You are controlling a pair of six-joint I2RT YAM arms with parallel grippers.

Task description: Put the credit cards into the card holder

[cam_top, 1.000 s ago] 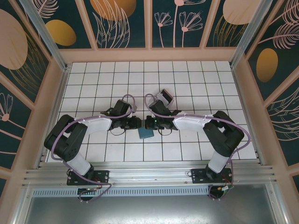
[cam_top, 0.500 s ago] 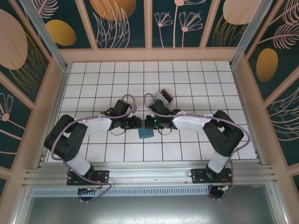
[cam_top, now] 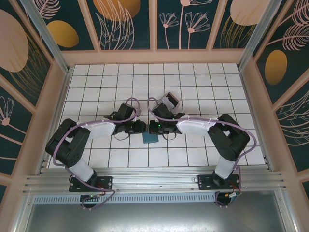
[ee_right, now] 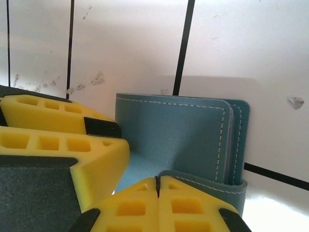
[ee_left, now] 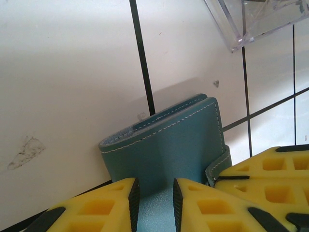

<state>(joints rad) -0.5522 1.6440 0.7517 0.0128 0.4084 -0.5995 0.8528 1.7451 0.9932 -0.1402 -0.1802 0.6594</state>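
The teal card holder lies on the white tiles between both grippers, partly folded, one panel standing up. My right gripper is shut, pinching the edge of a curled teal flap. My left gripper has a narrow gap between its yellow fingers, with the wallet's flat panel showing in the gap. The two grippers nearly touch. The credit cards are hidden or out of view.
A clear plastic box stands just beyond the right gripper. White tiled floor stretches to the patterned walls at the back and sides.
The right arm has edged slightly to the left towards the left gripper. The wallet and the left arm stay where they were.
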